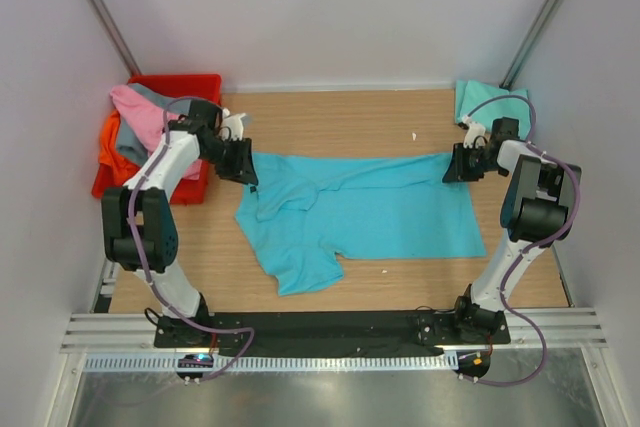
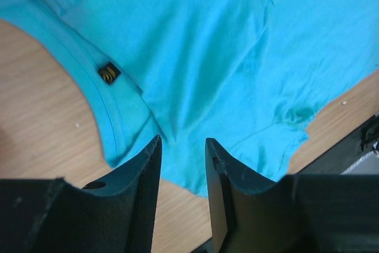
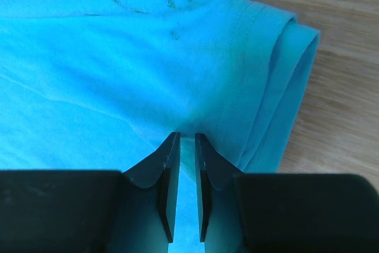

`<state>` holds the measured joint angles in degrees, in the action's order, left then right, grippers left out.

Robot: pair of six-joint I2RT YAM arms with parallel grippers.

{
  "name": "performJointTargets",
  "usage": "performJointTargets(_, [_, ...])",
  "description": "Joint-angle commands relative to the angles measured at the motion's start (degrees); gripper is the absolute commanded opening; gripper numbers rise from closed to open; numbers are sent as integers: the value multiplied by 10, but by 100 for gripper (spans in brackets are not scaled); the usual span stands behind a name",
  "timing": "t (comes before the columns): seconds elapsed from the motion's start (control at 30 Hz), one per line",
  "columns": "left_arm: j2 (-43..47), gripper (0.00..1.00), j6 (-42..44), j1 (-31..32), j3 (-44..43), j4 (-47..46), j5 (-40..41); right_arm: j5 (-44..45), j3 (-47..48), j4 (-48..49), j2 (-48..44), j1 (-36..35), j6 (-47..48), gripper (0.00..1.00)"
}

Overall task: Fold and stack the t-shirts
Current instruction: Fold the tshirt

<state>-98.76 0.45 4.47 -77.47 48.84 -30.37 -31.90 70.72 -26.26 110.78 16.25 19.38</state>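
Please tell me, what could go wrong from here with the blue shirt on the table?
1. The right jaws are slightly open over the shirt at one far corner, while the left jaws stand open over the other. If the right arm pulls alone, the shirt may slide and skew.
2. The shirt lies creased; folding now may lock the creases in.
3. The left arm stands close to the crate; a wide swing might hit it.

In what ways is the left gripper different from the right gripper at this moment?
The left gripper stands open, its jaws apart over the turquoise t-shirt; the right gripper is less open and lower over that t-shirt, no cloth between its jaws. The left gripper is at the shirt's left end, near the red crate; the right gripper is at its right end. Both are at the shirt's far edge.
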Motion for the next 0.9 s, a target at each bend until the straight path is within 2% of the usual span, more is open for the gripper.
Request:
performJointTargets(0.0, [-43, 36, -2, -2, -37, -34, 1, -9, 5, -31, -34, 4, 3, 22])
performJointTargets(0.17, [-136, 33, -29, -1, -105, -64, -37, -154, 46, -90, -76, -17, -20, 24])
performJointTargets(0.27, [-186, 31, -40, -2, -136, -64, -48, -197, 83, -168, -101, -77, -15, 24])
performJointTargets(0.3, [-194, 31, -40, -2, -139, -64, -53, -199, 86, -171, -111, -122, -17, 25])
performJointTargets(0.37, [-209, 31, -41, -2, -148, -65, -57, -186, 81, -167, -132, -162, -29, 28])
performJointTargets(0.43, [-227, 31, -39, -2, -153, -67, -51, -151, 70, -145, -152, -256, -40, 29])
performJointTargets(0.53, [-238, 31, -40, -2, -153, -79, -40, -101, 61, -122, -147, -353, -44, 30])
performJointTargets(0.63, [-248, 31, -40, -2, -158, -85, -35, -87, 70, -132, -103, -408, -29, 30])
performJointTargets(0.87, [-262, 31, -43, -1, -167, -95, -33, -49, 103, -130, -14, -463, -26, 32])
